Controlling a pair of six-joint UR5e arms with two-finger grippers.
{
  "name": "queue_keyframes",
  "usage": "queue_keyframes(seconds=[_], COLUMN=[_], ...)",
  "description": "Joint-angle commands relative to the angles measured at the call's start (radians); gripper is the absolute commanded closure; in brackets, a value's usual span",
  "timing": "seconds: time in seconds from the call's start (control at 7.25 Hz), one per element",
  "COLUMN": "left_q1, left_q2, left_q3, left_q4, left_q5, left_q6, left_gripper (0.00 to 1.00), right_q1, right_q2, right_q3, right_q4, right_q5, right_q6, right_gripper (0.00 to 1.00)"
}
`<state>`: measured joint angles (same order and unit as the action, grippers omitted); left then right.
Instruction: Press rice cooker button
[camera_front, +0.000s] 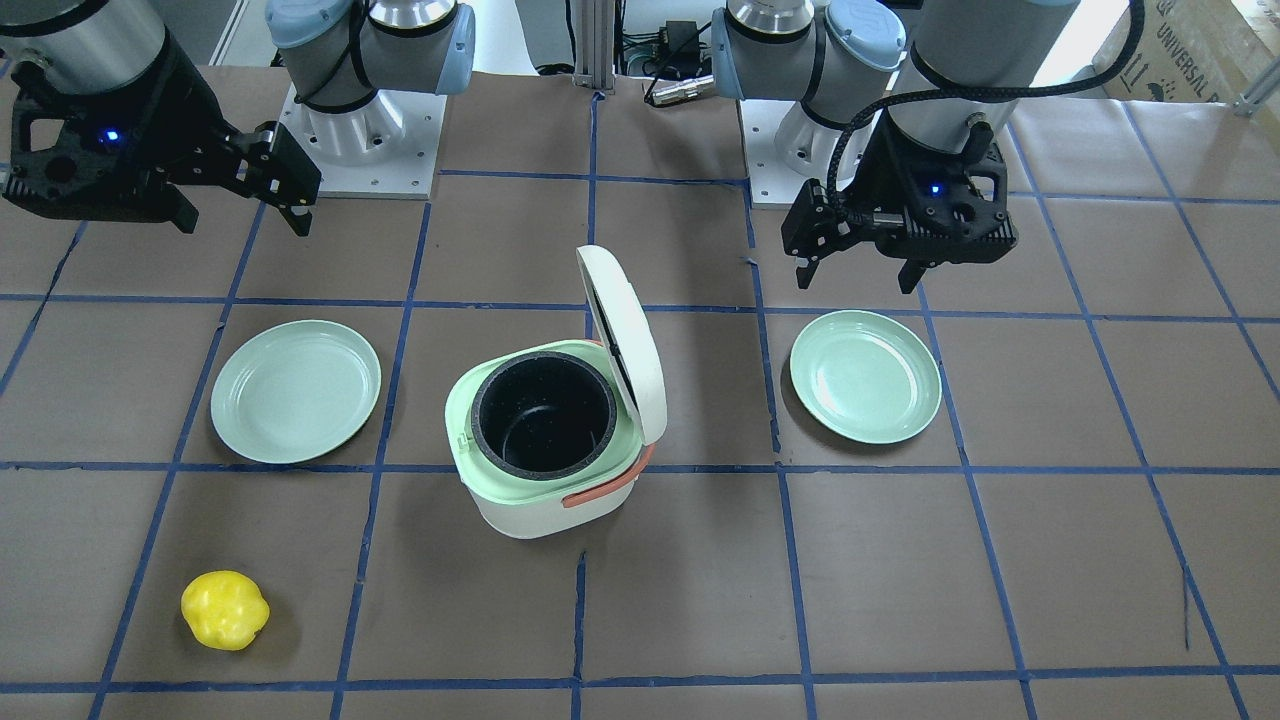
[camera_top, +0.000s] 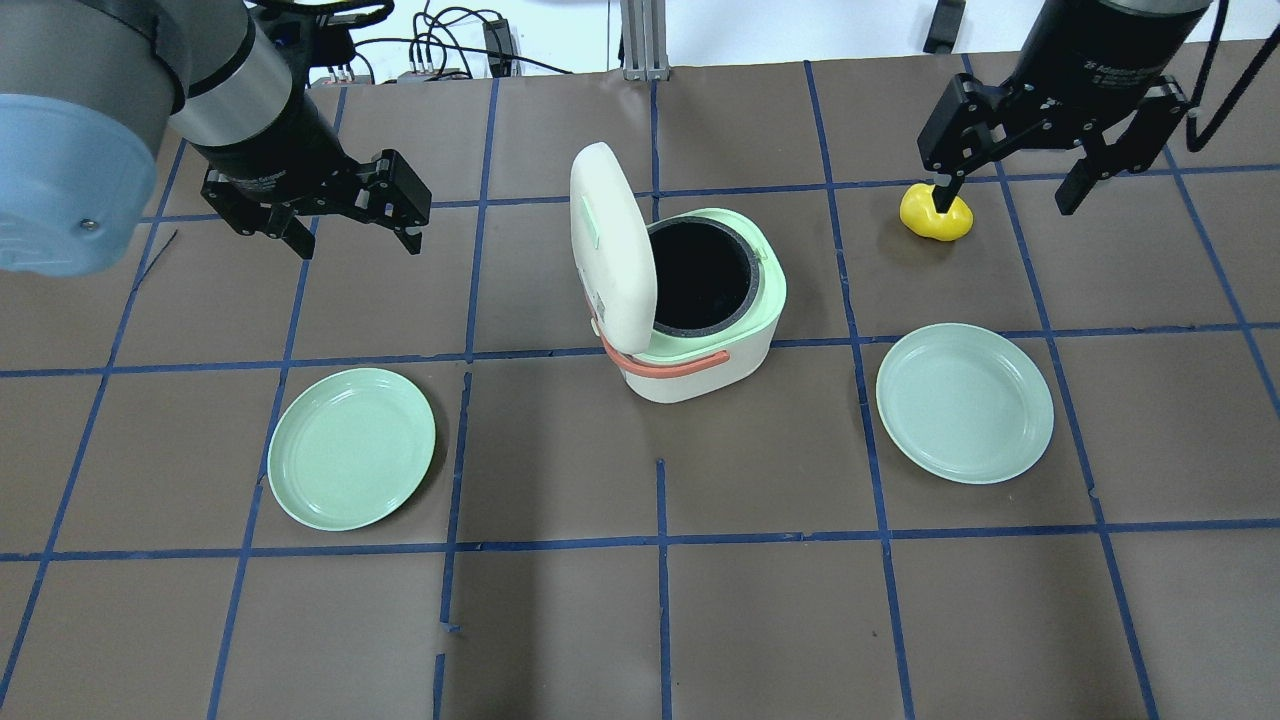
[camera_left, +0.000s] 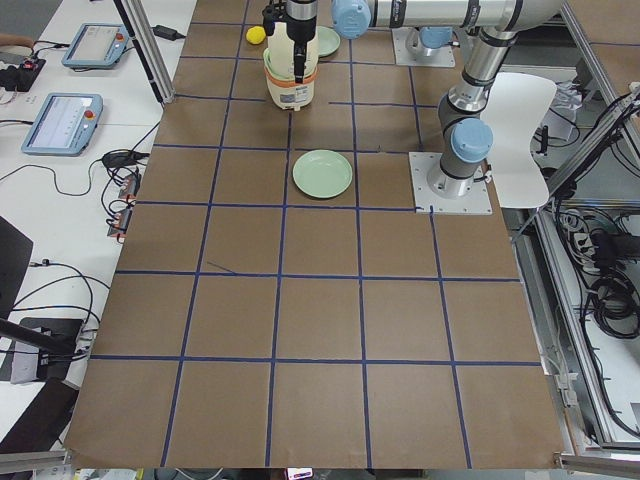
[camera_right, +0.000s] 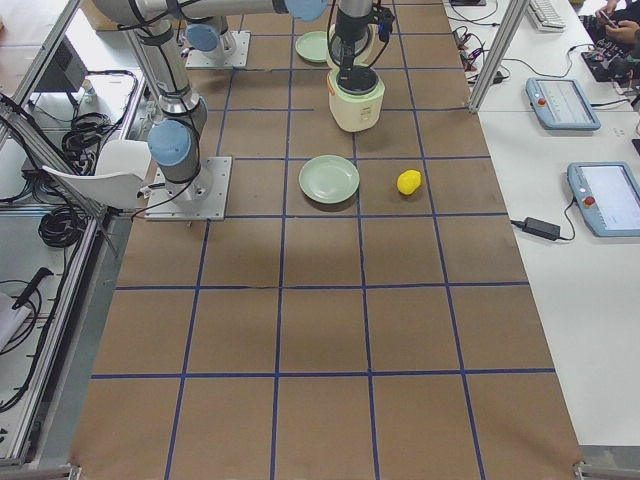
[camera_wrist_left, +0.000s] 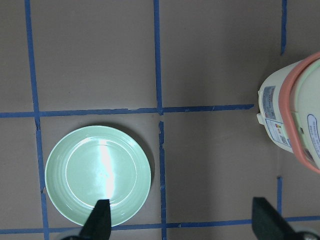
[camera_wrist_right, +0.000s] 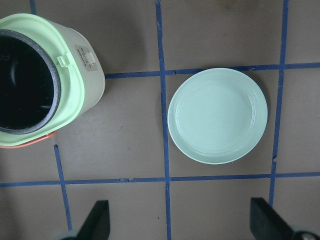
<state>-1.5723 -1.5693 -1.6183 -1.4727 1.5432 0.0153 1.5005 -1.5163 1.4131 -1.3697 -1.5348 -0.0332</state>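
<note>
Centre of the overhead view: the rice cooker (camera_top: 700, 280), lid (camera_top: 608, 245) upright; the button press looks already done; left gripper (camera_top: 355, 235), upper left, and right gripper (camera_top: 1008, 195), upper right, hang wide and empty.

White rice cooker (camera_front: 522, 516) (orange-red handle (camera_front: 600, 492), mint rim (camera_front: 458, 408)).
</note>
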Motion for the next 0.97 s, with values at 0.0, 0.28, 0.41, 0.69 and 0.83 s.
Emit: queue_keyframes(seconds=[0.0,0.28,0.41,0.69,0.83], left_q1=[0.000,0.000,0.000,0.000,0.000], left_q2=[0.000,0.000,0.000,0.000,0.000], left_q3=[0.000,0.000,0.000,0.000,0.000], left_q4=[0.000,0.000,0.000,0.000,0.000], left_q5=[0.000,0.000,0.000,0.000,0.000], left_q6=[0.000,0.000,0.000,0.000,0.000], left_gripper=[0.00,0.00,0.00,0.00,0.00], right_q1=[0.026,0.085,0.087,0.087,0.087], right_q2=[0.079,0.090,0.093,0.093,0.085], right_q3=[-0.086,-0.079,-0.079,-0.066,-0.028], right_q4=[0.001,0.000,0.000,0.004,-0.003], right_q5=[-0.005,-0.018,-0.016,-0.008,-0.002], right_q6=[0.003,0.047,0.058,0.058,0.055], right_gripper=[0.00,0.00,0.00,0.00,0.00])
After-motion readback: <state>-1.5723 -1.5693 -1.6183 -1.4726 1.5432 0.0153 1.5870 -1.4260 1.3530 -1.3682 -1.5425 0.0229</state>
